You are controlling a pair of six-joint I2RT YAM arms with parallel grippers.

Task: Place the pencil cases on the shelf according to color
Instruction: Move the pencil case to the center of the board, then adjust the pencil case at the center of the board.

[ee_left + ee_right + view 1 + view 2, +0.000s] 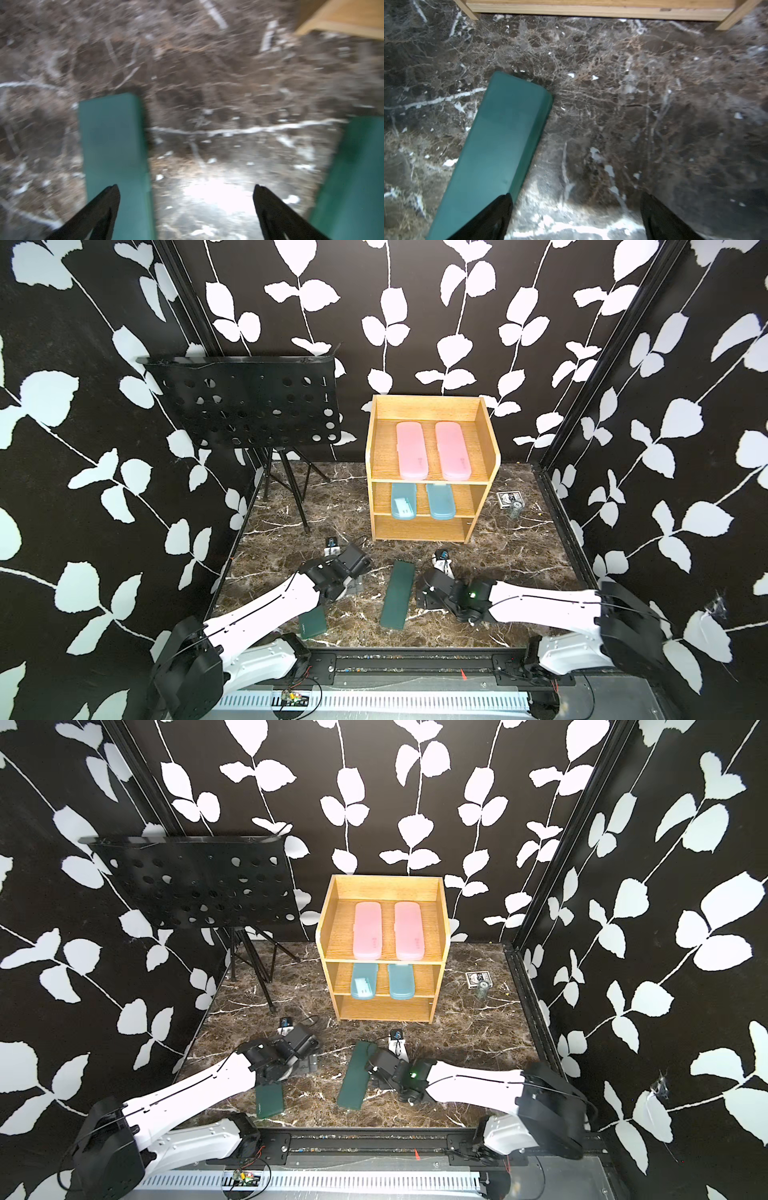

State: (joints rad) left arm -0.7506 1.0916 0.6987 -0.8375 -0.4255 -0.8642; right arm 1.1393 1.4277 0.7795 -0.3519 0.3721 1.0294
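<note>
Shelf (419, 531) with two pink cases (411, 450) on top tier, two blue cases (404, 499) on middle tier, two green cases (398, 593) on table (519, 568), left fingers (104, 207) and right fingers (658, 220) spread

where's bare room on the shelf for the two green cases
The shelf has a bare bottom tier, bordered by its side walls. Crowded: two pink cases fill the top tier, two blue cases the middle tier. The table between music stand and shelf is bare.

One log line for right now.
pink cases: top tier; blue cases: middle tier; green cases: table; left gripper: open; right gripper: open
</note>
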